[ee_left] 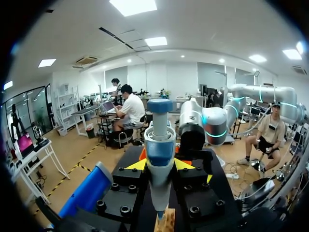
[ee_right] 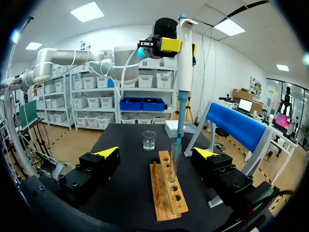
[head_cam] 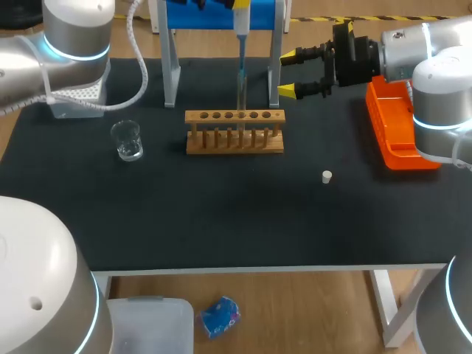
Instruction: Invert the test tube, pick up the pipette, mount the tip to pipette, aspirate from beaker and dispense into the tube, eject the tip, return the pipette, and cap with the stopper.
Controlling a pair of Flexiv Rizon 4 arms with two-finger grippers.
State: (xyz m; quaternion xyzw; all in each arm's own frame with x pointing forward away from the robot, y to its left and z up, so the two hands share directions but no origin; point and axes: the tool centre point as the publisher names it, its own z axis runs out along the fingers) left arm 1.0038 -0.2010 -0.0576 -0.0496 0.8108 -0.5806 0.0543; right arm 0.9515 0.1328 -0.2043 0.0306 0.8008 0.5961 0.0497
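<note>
Seemingly dispensing into tube [ee_right: 173, 163]
The left gripper [ee_left: 160, 166] pinches the pipette [ee_left: 159, 145]; hold its tip [ee_right: 178, 140] centred (right gripper [head_cam: 289, 73] spread, near rack [head_cam: 234, 140]).

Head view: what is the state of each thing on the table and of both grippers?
Blue-and-white pipette: upright, held, tip in the tube's mouth.
Left gripper: shut on the pipette.
Clear glass test tube: upright in the wooden rack, uncapped.
Small glass beaker: upright, standing alone.
Small white stopper: loose on the table.
Right gripper: open, empty.
</note>
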